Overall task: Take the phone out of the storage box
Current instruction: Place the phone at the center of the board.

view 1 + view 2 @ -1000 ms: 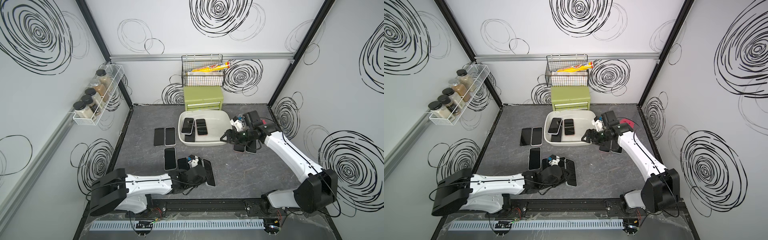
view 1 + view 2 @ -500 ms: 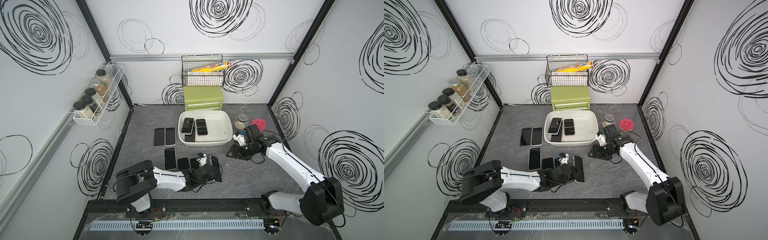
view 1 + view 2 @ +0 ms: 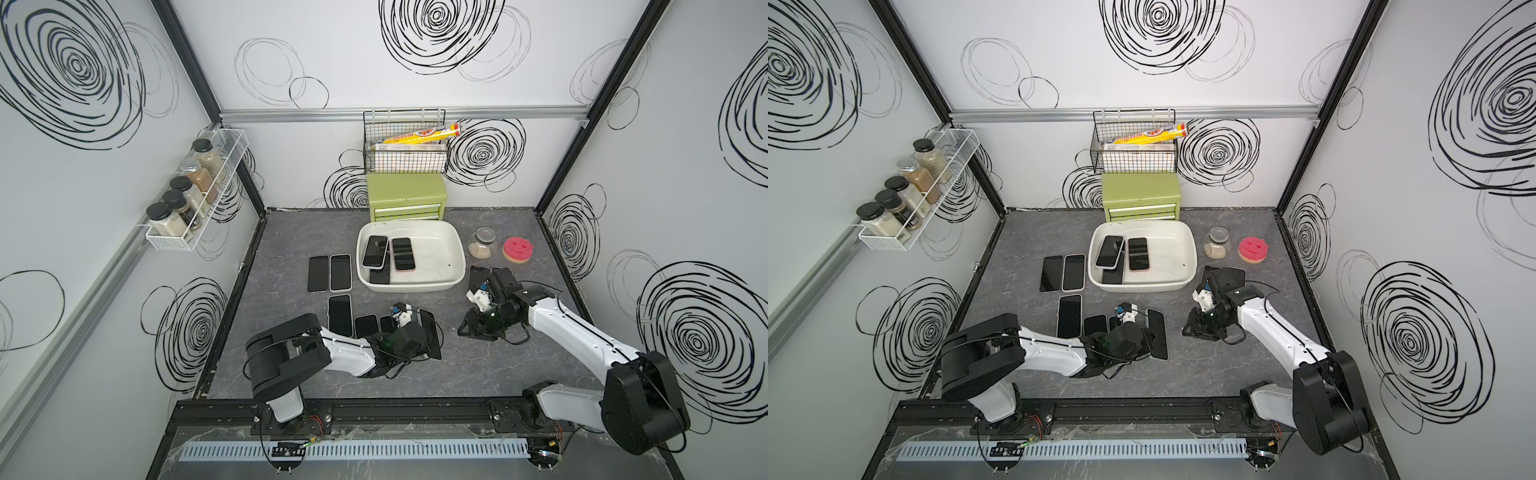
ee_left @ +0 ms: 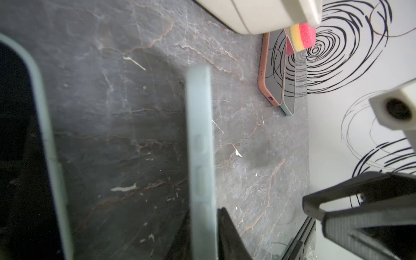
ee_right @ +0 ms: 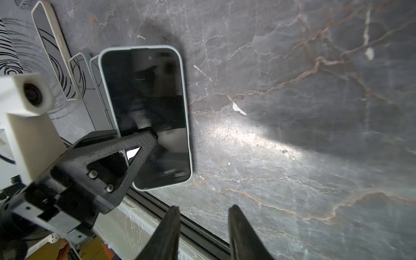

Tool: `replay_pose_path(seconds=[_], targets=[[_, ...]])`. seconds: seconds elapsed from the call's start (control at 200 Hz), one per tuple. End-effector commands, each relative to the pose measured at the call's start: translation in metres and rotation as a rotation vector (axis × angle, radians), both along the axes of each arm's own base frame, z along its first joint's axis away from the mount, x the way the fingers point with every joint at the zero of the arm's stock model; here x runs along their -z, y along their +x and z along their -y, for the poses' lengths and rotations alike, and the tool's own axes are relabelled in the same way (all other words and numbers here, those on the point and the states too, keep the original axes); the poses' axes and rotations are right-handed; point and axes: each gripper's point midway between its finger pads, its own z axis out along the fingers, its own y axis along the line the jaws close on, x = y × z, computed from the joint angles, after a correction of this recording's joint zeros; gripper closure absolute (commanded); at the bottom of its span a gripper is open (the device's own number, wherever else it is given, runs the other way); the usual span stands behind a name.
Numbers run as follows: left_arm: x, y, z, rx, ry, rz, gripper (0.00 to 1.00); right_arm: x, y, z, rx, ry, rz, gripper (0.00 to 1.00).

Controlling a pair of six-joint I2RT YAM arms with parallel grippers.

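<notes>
Now | left end effector [image 3: 428, 338]: astride pale-cased phone [image 4: 200, 146] in front of storage box [image 3: 415, 286], grip unclear | right end effector [image 5: 203, 225]: parted, empty, near storage box corner

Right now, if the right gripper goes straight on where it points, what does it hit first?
Most likely bare table: the right gripper, jaws apart and empty, aims just beside the pale-cased phone tilted up between the left gripper's fingers. Depth is unclear; it could clip that phone's edge instead.
</notes>
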Motion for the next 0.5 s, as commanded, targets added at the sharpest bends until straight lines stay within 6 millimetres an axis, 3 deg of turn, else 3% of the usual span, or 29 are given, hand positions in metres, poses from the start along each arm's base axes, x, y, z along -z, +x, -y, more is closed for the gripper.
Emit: replay_pose_path(seconds=[0.0,0.055,0.17,0.335,0.496], targets=[[-0.004,0.005,0.003,0.021,0.015,0.014,0.54,0.014,-0.003,-0.001,-0.009,0.003,-0.021,0.64],[-0.007,0.005,0.001,0.019,0.021,0.013,0.43,0.021,-0.004,-0.002,-0.009,0.006,-0.036,0.68],[-0.009,0.007,-0.008,0.004,0.052,0.011,0.34,0.029,-0.004,-0.006,0.002,0.020,-0.053,0.75],[-0.026,0.017,-0.019,-0.020,0.077,0.023,0.32,0.034,-0.004,-0.012,-0.003,0.021,-0.063,0.83],[-0.056,0.024,-0.037,-0.056,0.084,0.046,0.32,0.045,-0.004,-0.020,-0.011,0.011,-0.074,0.87]])
